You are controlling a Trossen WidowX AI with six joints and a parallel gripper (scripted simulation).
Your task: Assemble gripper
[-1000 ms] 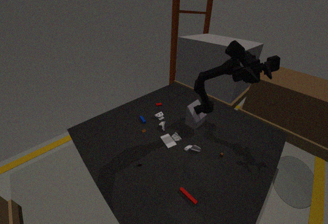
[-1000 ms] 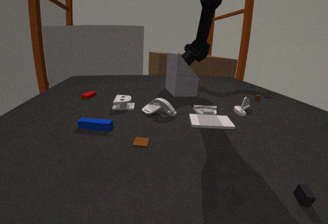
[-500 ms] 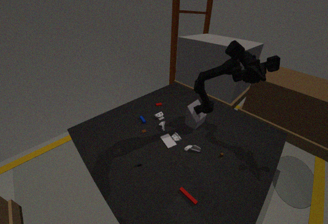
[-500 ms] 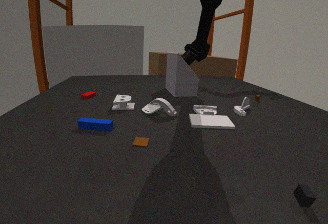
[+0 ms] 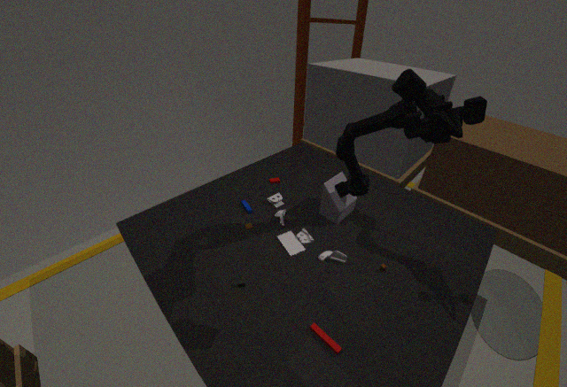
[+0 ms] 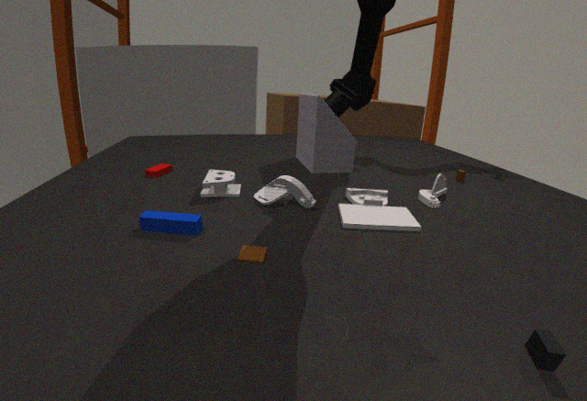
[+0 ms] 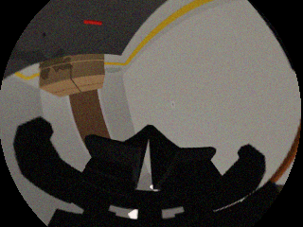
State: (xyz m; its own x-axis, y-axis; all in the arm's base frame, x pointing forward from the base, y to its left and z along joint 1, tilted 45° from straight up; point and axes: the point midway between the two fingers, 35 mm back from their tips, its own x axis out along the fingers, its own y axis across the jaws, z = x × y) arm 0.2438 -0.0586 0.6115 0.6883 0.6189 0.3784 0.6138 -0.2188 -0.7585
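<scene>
The white gripper base (image 5: 284,243) (image 6: 379,217) looks like a flat plate with a low raised part carrying small pins at its back. One white jaw (image 5: 280,214) (image 6: 301,189), curved, lies left of it in the exterior view. The other white jaw (image 5: 325,254) (image 6: 428,196) lies to its right. Neither jaw is on the base. A white part with two holes (image 5: 275,198) (image 6: 219,176), apparently the housing plate, rests farther left, apart from the base. My gripper (image 7: 150,128) is shut and empty, its tips together, raised far from the parts.
A grey wedge block (image 5: 336,211) (image 6: 326,142) stands behind the parts by the arm's base. Also on the table are a blue bar (image 5: 246,206) (image 6: 171,223), a short red block (image 5: 274,180) (image 6: 159,170), a long red bar (image 5: 326,337) (image 7: 93,22) and a black block (image 6: 544,350).
</scene>
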